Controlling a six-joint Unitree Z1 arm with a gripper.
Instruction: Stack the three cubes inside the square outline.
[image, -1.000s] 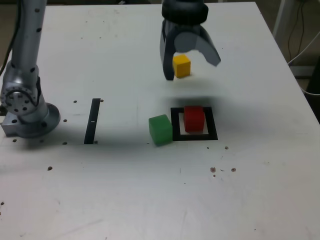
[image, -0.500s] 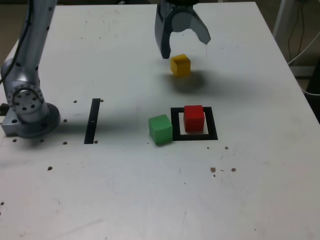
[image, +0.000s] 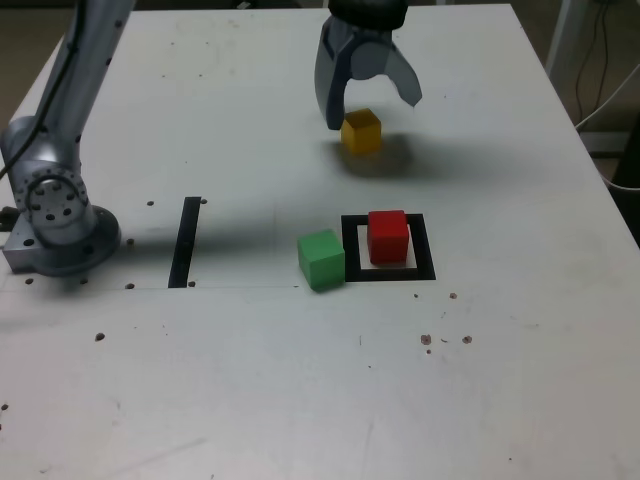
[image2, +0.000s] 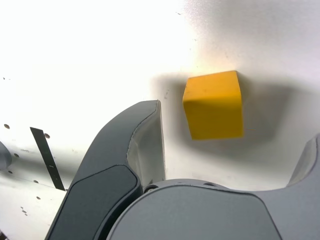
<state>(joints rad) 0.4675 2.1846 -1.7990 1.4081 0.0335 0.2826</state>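
Observation:
The yellow cube (image: 361, 132) rests on the white table toward the back, and my gripper (image: 372, 110) hangs open just above and behind it, fingers spread to either side without touching it. In the wrist view the yellow cube (image2: 214, 105) lies between the two grey fingers (image2: 135, 150). The red cube (image: 388, 236) stands inside the black square outline (image: 425, 262). The green cube (image: 321, 259) sits on the table against the outline's edge on the exterior view's left.
A narrow black strip (image: 185, 241) lies on the table at the exterior view's left, also seen in the wrist view (image2: 46, 157). The arm's base (image: 55, 215) stands at the far left. Cables (image: 605, 80) hang off the table's right edge.
The open gripper has come back down toward the yellow cube from nearer the front. The cubes have not moved.

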